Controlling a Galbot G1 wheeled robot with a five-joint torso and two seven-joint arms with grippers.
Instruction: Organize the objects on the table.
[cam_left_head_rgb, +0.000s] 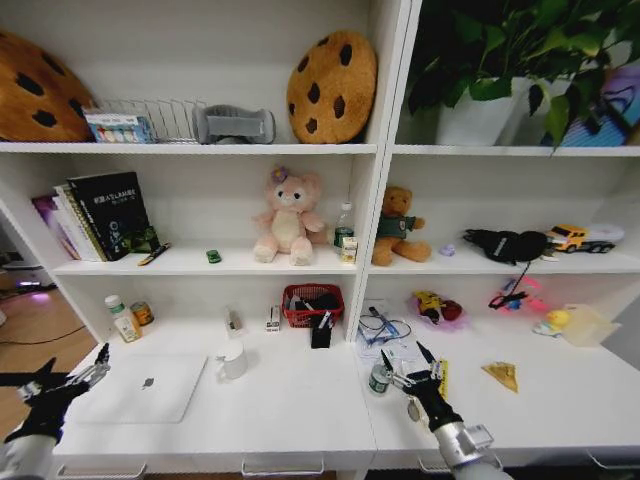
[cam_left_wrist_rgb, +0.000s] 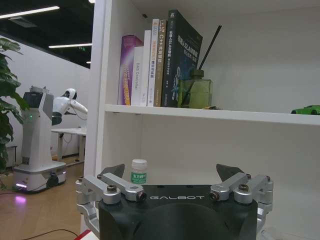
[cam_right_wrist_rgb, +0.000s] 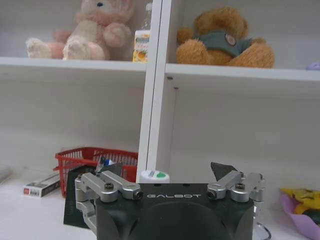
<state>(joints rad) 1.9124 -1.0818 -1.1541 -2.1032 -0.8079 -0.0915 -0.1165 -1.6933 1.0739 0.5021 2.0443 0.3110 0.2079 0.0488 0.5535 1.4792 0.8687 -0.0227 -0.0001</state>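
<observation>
A thin silver laptop (cam_left_head_rgb: 140, 388) lies closed at the left of the white table (cam_left_head_rgb: 300, 415). My left gripper (cam_left_head_rgb: 75, 365) hovers open just off the laptop's left edge; its wrist view shows the open left gripper (cam_left_wrist_rgb: 171, 175) facing a small white bottle (cam_left_wrist_rgb: 139, 171). My right gripper (cam_left_head_rgb: 404, 355) stands open over the right half of the table, beside a small green-capped bottle (cam_left_head_rgb: 378, 379). That bottle (cam_right_wrist_rgb: 154, 176) sits straight ahead of the right gripper (cam_right_wrist_rgb: 165, 175). A small green object (cam_left_head_rgb: 213, 256) rests on the middle shelf, and it looks like a toy car (cam_left_wrist_rgb: 306, 109).
A white mug (cam_left_head_rgb: 232, 360), a black pen holder (cam_left_head_rgb: 321, 333) and a red basket (cam_left_head_rgb: 313, 303) stand mid-table. Pill bottles (cam_left_head_rgb: 124, 320) are at the back left, a yellow wedge (cam_left_head_rgb: 500, 375) at the right. Shelves above hold books (cam_left_head_rgb: 100, 213), plush toys and cushions.
</observation>
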